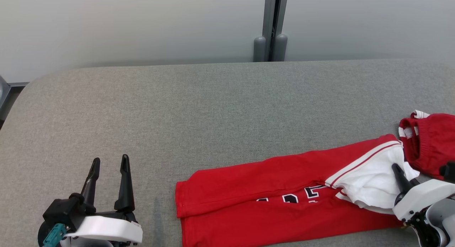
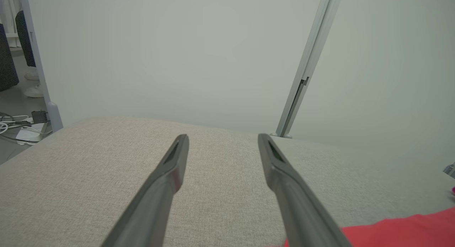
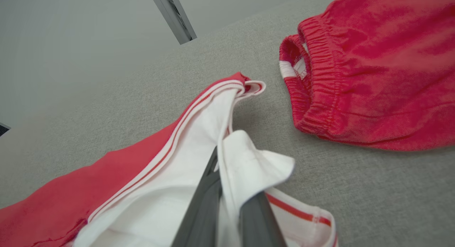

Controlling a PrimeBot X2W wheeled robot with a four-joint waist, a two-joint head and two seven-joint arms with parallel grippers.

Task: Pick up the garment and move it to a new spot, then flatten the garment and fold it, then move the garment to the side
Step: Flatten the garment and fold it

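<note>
The garment (image 1: 266,190) is red with a white panel, red-and-white stripes and black lettering. It lies stretched across the near right part of the grey table (image 1: 213,105). My right gripper (image 1: 398,172) is at its right end, shut on a fold of the white fabric (image 3: 249,161), which wraps over the fingers (image 3: 202,211). My left gripper (image 1: 110,159) stands open at the near left, above bare table and left of the garment's red hem (image 2: 391,229). Nothing lies between the left gripper's (image 2: 223,137) fingers.
A second red piece with an elastic waistband (image 1: 432,140) lies at the far right, close beside the garment's end (image 3: 373,73). A pale partition with a grey post (image 1: 272,26) runs behind the table. Cables (image 2: 21,126) lie on the floor past the table's rounded left corner.
</note>
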